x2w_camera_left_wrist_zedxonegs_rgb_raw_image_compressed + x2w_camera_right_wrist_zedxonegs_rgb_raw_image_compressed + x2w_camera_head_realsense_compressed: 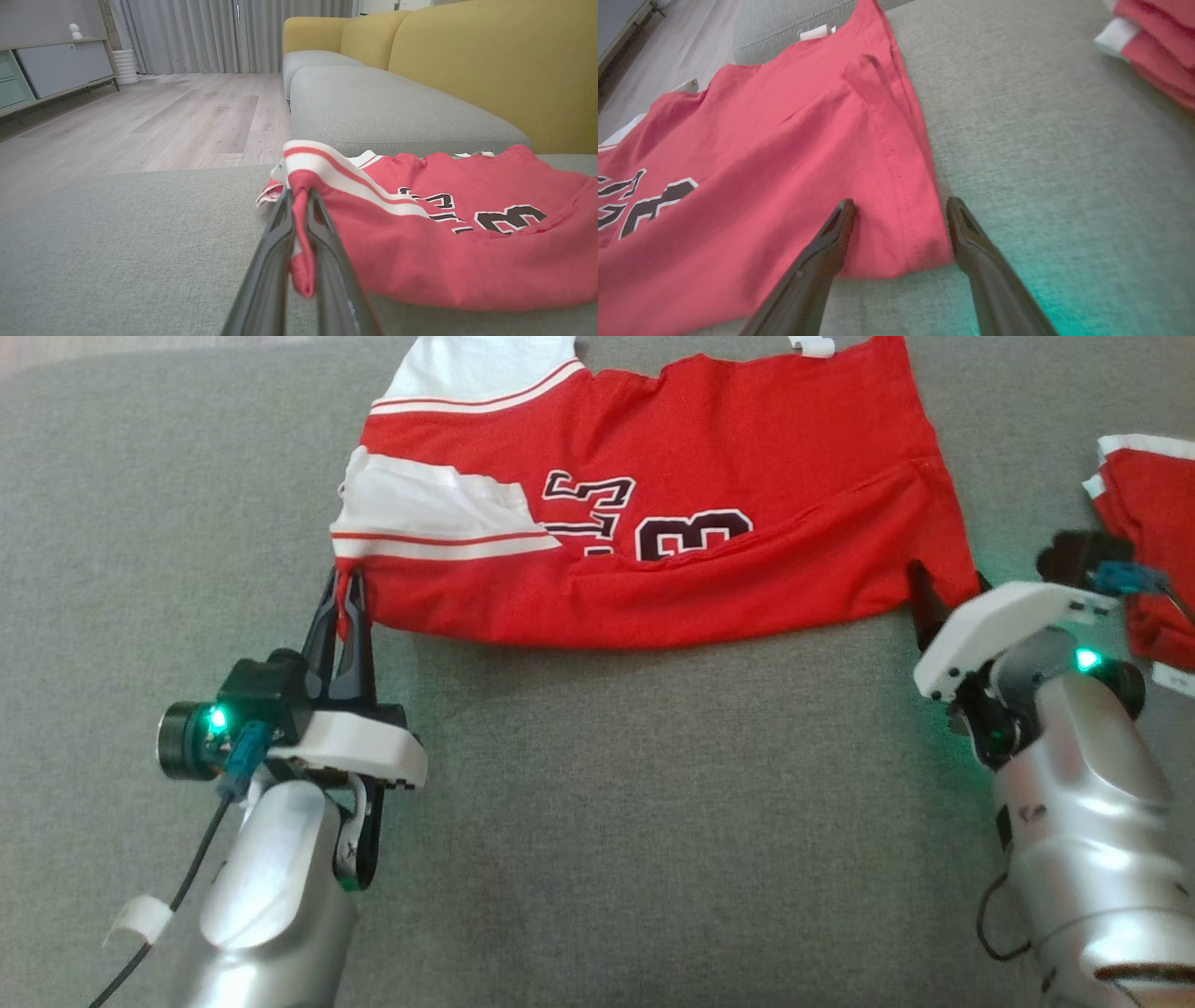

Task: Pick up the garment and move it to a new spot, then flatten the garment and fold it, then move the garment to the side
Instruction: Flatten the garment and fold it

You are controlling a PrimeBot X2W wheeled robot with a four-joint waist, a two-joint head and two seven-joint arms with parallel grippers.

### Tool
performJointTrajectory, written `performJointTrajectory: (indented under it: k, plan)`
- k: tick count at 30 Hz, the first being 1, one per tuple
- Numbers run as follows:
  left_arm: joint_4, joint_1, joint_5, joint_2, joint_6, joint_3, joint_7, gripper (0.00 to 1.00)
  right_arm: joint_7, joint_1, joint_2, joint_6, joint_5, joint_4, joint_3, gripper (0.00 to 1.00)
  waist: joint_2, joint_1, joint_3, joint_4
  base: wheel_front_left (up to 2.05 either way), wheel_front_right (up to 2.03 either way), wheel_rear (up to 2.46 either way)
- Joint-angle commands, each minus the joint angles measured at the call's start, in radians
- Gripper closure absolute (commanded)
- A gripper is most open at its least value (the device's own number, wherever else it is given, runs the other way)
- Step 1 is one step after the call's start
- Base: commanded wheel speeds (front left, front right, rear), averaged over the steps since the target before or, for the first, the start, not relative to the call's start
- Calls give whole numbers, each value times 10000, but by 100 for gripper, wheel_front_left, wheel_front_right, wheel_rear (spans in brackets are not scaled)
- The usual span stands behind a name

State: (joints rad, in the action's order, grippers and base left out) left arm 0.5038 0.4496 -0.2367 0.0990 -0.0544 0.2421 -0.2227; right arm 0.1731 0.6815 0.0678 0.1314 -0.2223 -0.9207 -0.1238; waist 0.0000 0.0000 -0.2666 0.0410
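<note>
Fold step, grasp stage. Left gripper [301, 205] clenched on garment [709, 476] corner; cloth spreads ahead and to its right over grey cushion [597, 821]. Right gripper [901, 207] released, fingers straddling opposite near corner, perhaps touching cloth. Next: right must pinch corner, then both lift evenly, carry edge forward.

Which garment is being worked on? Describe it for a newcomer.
On the grey sofa cushion lies a red jersey spread across the middle, one corner pinched by the left gripper. Unlike the red garment at the right edge, it shows black numerals.
</note>
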Motion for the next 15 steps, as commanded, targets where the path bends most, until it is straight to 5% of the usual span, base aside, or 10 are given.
performJointTrajectory:
  k: [1,2,4,15]
  plan:
    - [-239,472,54,165,4,-214,-120,100,-17,293,-173,-7,178,-79,343,0,0,0,13,35,0,0,0]
    - [-197,467,44,175,3,-209,-124,100,-61,360,-173,-7,343,-262,363,0,0,0,22,40,0,0,0]
    - [-122,452,21,206,-14,-220,-136,100,-232,478,-174,-7,714,-523,302,100,0,0,49,22,0,0,0]
    - [-56,-70,-182,638,-187,-501,-155,100,-1454,179,-109,-7,1081,-307,484,100,0,0,620,-503,0,0,0]
